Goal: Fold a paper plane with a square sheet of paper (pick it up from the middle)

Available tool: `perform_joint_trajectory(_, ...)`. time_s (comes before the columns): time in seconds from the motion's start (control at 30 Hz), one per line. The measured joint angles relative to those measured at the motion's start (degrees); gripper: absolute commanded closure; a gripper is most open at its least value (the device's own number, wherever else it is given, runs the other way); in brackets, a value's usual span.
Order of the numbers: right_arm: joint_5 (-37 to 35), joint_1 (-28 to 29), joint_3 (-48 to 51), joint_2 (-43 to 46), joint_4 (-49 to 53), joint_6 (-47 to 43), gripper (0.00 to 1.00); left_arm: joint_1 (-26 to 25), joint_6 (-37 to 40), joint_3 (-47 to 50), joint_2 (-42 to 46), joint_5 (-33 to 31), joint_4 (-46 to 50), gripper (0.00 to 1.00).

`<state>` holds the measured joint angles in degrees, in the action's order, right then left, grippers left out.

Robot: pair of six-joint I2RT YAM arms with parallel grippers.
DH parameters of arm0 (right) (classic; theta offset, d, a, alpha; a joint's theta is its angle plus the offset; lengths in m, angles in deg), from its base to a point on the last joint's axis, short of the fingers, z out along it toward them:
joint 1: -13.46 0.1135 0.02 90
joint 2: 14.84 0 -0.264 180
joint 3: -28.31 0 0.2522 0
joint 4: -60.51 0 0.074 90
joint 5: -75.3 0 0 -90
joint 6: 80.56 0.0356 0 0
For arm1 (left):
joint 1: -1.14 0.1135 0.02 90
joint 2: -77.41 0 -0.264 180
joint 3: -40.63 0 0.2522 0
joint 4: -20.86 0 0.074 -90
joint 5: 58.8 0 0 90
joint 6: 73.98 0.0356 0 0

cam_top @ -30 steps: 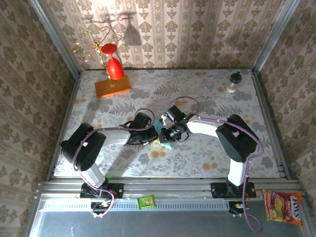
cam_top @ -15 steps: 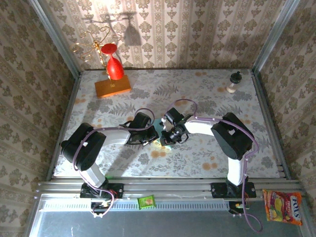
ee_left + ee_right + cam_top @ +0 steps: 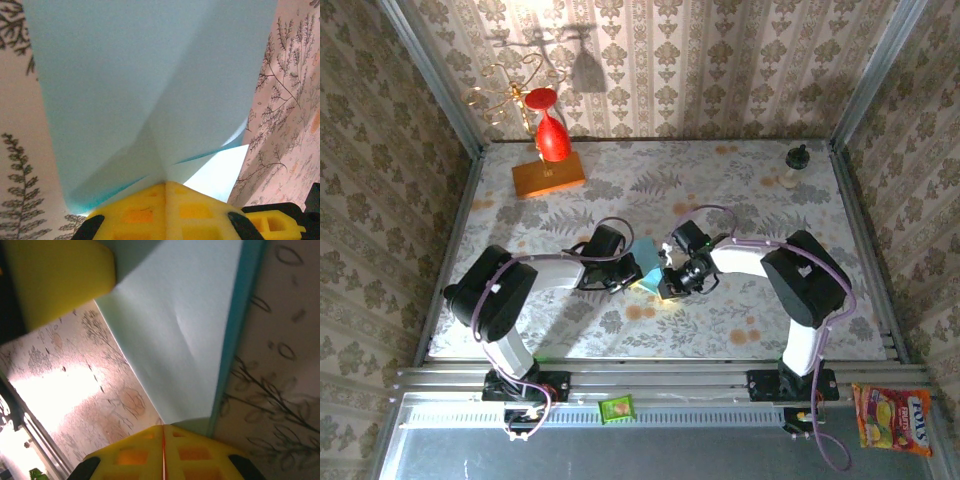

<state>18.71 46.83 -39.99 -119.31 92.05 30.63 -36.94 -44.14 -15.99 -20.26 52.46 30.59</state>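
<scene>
Left tool (image 3: 166,182): is clenching its yellow tips on a thin light-blue square sheet of paper (image 3: 150,75), which is fanning out creased just ahead of them.
Right tool (image 3: 163,427): is pinching shut on the same sheet (image 3: 175,330), at a folded edge right at its tips.
Sheet: is sitting between the two tools, low over the floral-patterned worktop (image 3: 740,320).
Step in hand: probably pressing or drawing a fold tight.
Doing it well: both tools should be pulling evenly, away from each other, so the crease is running straight and the thin paper is not tearing.
Edges: a darker blue layered edge is running up from the right tool's tips.
Open room: bare worktop is lying on every side of the tools; the orange rectangular block (image 3: 548,177) is standing well beyond the left tool.
</scene>
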Motion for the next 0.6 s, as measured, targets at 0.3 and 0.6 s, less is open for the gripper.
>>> perform_joint_trajectory(0.3, 1.38, -2.73, 5.92, 4.79, -0.87, 0.00, 0.87, 0.00, 1.07, -0.70, -0.57, 0.39, -0.04, 0.94)
perform_joint_trajectory(0.6, 1.38, -2.27, 4.50, 8.70, -3.04, 2.01, 0.86, 0.33, 6.51, -3.85, -2.36, 1.49, 2.60, 0.93)
